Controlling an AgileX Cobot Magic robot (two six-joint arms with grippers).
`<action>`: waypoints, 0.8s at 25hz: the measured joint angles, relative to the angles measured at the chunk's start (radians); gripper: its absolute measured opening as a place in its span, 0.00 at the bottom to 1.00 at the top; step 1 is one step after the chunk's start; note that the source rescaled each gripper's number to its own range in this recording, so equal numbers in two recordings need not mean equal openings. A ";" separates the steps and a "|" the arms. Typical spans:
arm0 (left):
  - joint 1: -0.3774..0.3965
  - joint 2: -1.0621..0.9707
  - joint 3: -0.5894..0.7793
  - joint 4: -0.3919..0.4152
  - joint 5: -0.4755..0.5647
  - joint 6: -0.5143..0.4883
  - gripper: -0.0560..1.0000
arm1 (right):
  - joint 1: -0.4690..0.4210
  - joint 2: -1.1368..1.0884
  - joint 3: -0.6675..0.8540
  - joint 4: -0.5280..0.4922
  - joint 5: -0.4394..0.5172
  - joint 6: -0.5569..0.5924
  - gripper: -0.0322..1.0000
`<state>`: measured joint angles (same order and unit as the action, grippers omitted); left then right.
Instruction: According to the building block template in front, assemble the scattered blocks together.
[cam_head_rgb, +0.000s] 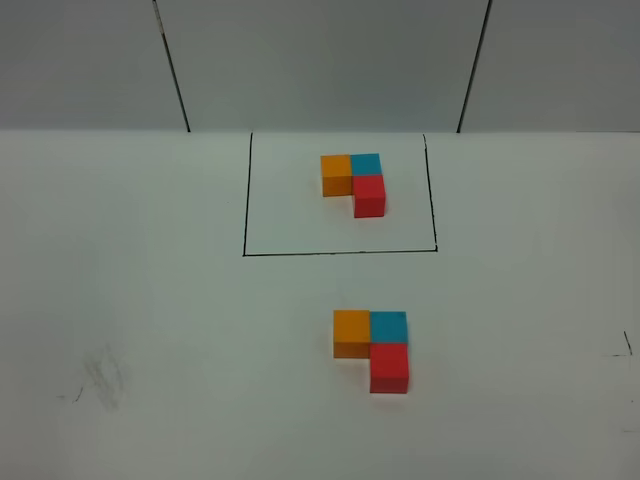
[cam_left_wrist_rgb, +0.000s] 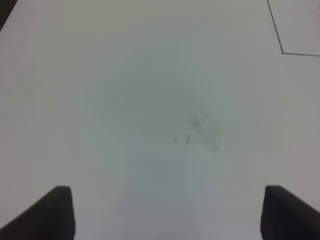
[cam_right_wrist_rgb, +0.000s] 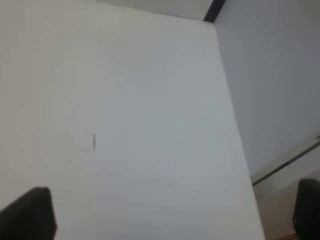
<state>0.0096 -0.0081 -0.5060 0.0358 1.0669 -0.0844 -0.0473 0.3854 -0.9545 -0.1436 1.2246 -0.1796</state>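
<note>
The scattered blocks (cam_head_rgb: 372, 349) are seen joined in an L, matching the building block template (cam_head_rgb: 354, 183); the left gripper (cam_left_wrist_rgb: 167, 212) and right gripper (cam_right_wrist_rgb: 175, 212) are spread wide, nothing held

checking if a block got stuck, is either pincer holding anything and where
Nothing is held. The left pincer and right pincer are open over bare table; all three scattered blocks sit assembled on it.

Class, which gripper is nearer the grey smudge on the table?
Left. The smudge lies just ahead of the left gripper; the right gripper is by the table's right edge.
</note>
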 joint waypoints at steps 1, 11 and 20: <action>0.000 0.000 0.000 0.000 0.000 0.000 0.68 | 0.009 -0.036 0.026 0.014 0.000 0.000 0.95; 0.000 0.000 0.000 0.000 0.000 0.000 0.68 | 0.044 -0.276 0.307 0.144 -0.039 -0.013 0.95; 0.000 0.000 0.000 0.000 0.000 0.000 0.68 | 0.045 -0.390 0.434 0.221 -0.114 -0.038 0.95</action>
<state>0.0096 -0.0081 -0.5060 0.0358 1.0669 -0.0844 -0.0022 -0.0045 -0.5202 0.0772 1.1106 -0.2176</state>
